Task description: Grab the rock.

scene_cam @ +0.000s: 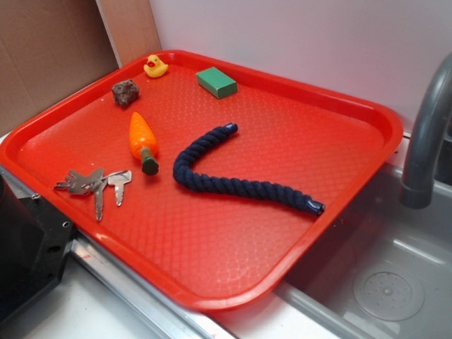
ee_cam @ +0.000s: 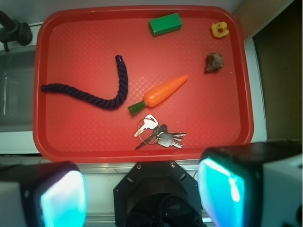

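Six things sit on the red tray [ee_cam: 52, 42], and the rock [ee_cam: 215, 62] is the one that matters: it's in the far corner region, with the yellow duck [ee_cam: 219, 30] near it toward the back rim and the toy carrot [ee_cam: 163, 92] a bit off on the tray's inner side. Nothing touches it.

This looks like the very start, the approach step. The gripper [ee_cam: 142, 194] hangs high above the near edge of the tray, fingers [ee_cam: 61, 198] spread wide apart and holding nothing. Next move probably calls for travelling out over the keys [ee_cam: 158, 135] toward that far corner, then dropping straight down with the fingers either side of the rock.

Room-wise it's decent. The rock has bare tray all around, though the raised rim runs fairly near on its outer side, so the outer finger has less slack there. The blue rope [ee_cam: 94, 97] and green block [ee_cam: 165, 24] are well apart from it, no bother.
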